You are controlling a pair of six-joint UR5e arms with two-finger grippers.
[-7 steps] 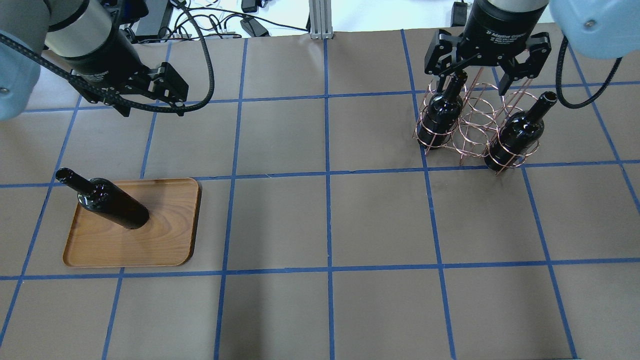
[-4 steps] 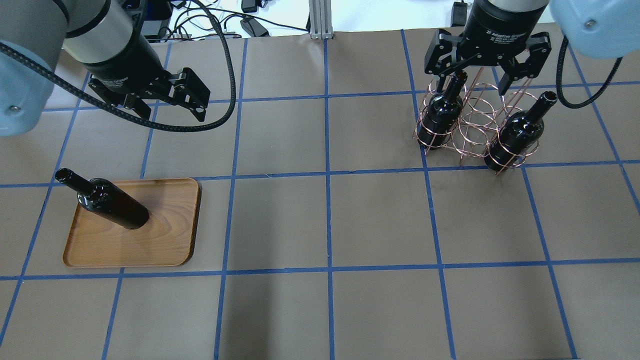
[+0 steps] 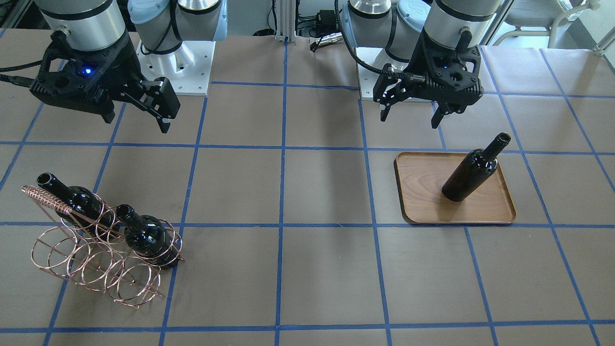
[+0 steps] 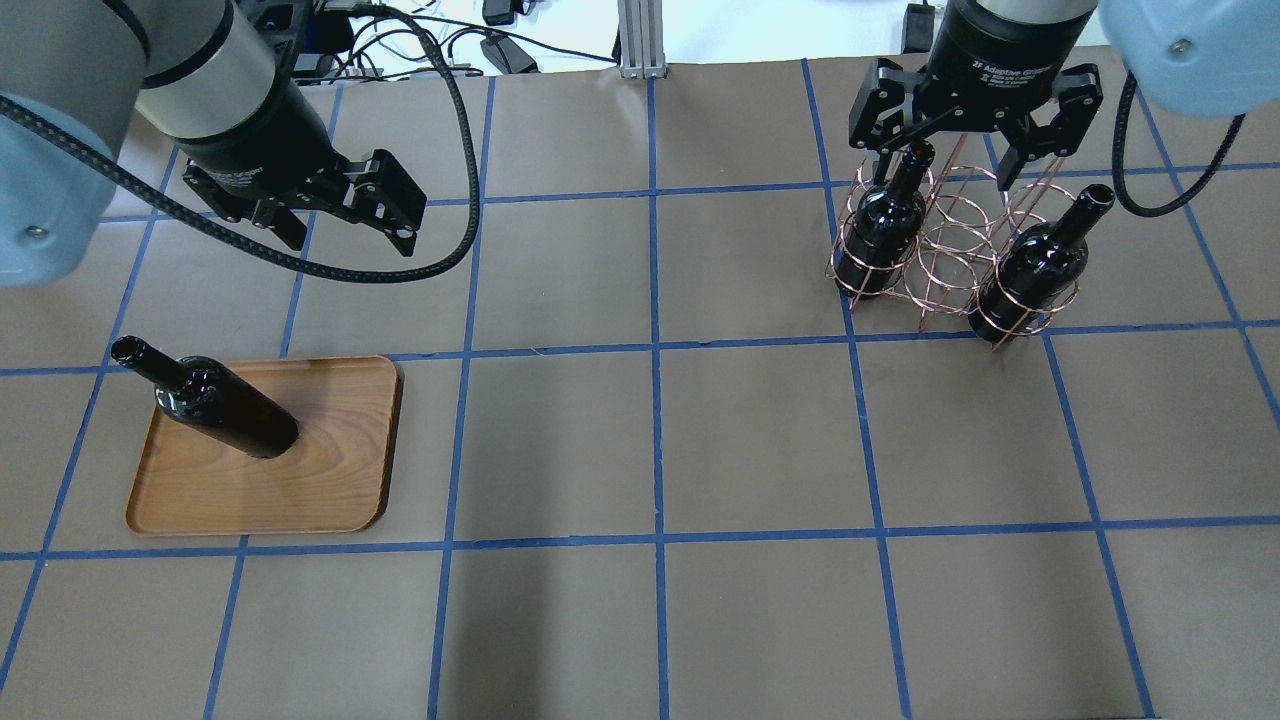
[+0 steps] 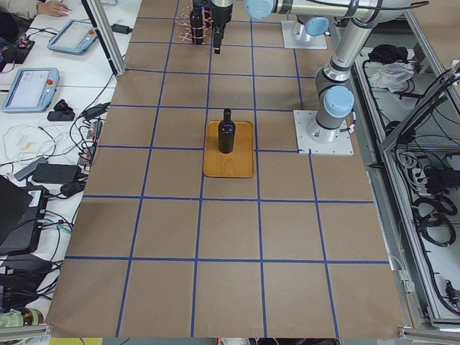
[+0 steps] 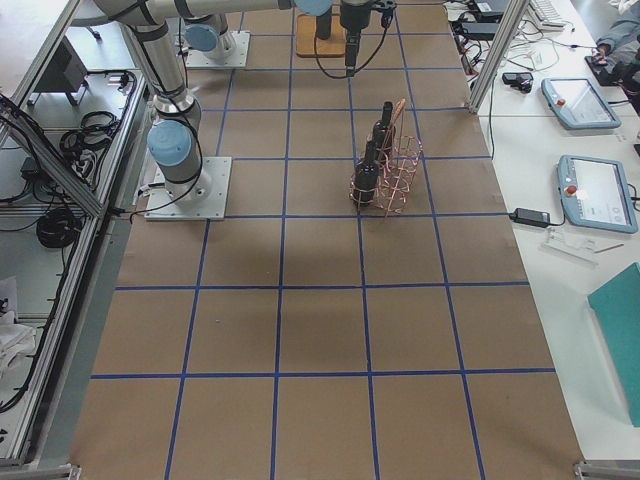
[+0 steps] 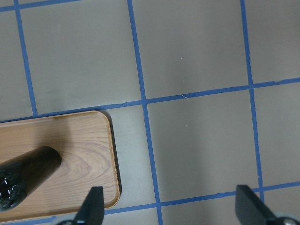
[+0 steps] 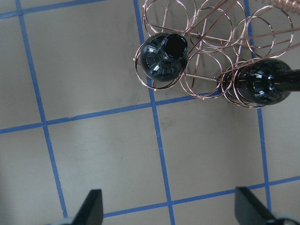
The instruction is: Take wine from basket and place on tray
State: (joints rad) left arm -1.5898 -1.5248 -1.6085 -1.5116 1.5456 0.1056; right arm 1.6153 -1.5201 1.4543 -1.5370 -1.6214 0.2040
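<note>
Overhead exterior coverage showed one wine bottle [image 4: 225,410] set upright on the tray [image 4: 330,480], so one transfer was judged done; two other bottles [image 4: 880,235] were left in the basket [image 4: 950,262] across the desk [image 4: 650,450]. The left gripper [image 4: 350,238] was held spread and empty near the tray; the right gripper [image 4: 940,178], likewise spread, above the basket.

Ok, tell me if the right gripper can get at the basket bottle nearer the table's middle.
Probably yes. The right gripper hangs open above and beside the basket, and that bottle has its neck free of the wire rings, nothing over it.
</note>
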